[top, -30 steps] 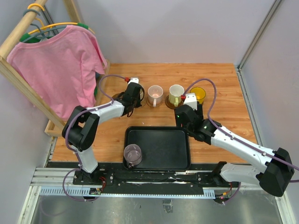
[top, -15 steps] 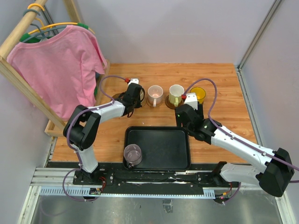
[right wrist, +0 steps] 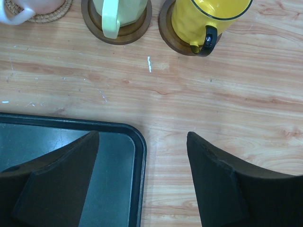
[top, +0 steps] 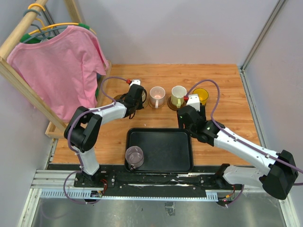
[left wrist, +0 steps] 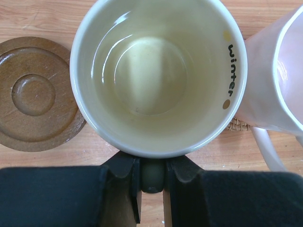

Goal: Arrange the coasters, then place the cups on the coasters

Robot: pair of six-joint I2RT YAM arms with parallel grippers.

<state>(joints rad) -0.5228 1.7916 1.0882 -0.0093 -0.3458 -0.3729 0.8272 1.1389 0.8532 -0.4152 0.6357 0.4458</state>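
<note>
the left gripper (left wrist: 152, 171) is clamped on the handle of the whitish pale green cup (left wrist: 156, 75), which sits between a bare dark coaster (left wrist: 35, 94) and the pink cup (left wrist: 279, 80). the right gripper (right wrist: 142, 137) hangs open and empty over the tray (right wrist: 138, 146) corner, near the cream-yellow cup (right wrist: 120, 9) and amber cup (right wrist: 208, 12), both on coasters. the purple cup (top: 134, 156) stands in the tray.

The top camera looks steeply down from above and behind the arm bases, far enough off to take in the whole table (top: 227, 80). The left wrist camera faces straight down, very close, into a whitish cup (left wrist: 158, 75). The right wrist camera looks down from higher up, over a corner of the black tray (right wrist: 71, 161). All three views catch the pink cup (top: 157, 94).
</note>
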